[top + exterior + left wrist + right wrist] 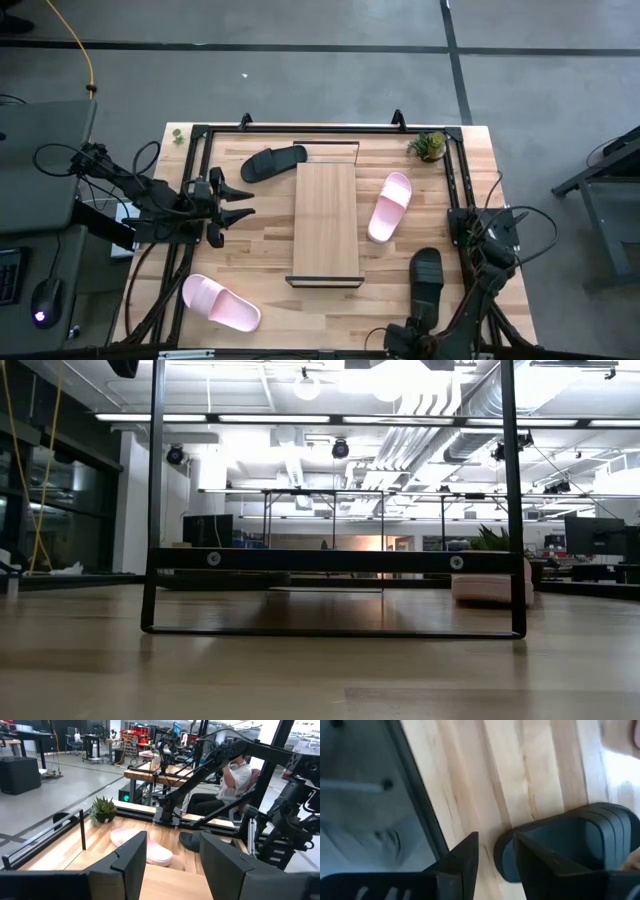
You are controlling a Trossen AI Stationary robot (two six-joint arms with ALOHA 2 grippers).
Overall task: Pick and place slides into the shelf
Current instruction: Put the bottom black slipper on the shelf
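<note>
Just ahead of the right hand (495, 862), a black slide (570, 842).

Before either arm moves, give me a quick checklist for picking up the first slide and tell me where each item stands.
1. Shelf top free of slides: ok, bare board.
2. All four slides on the table: ok. Black slide and pink slide flank the shelf; second pink slide near the front left, second black slide near the front right.
3. Left hand empty and open: ok, hovering left of the shelf, fingers apart.
4. Right hand empty: ok, fingers apart, nothing between them.
5. Right hand lined up on the second black slide: cannot tell; its heel end lies just ahead of the fingers.
6. Plant clear of the slides: ok, in the far corner.
</note>
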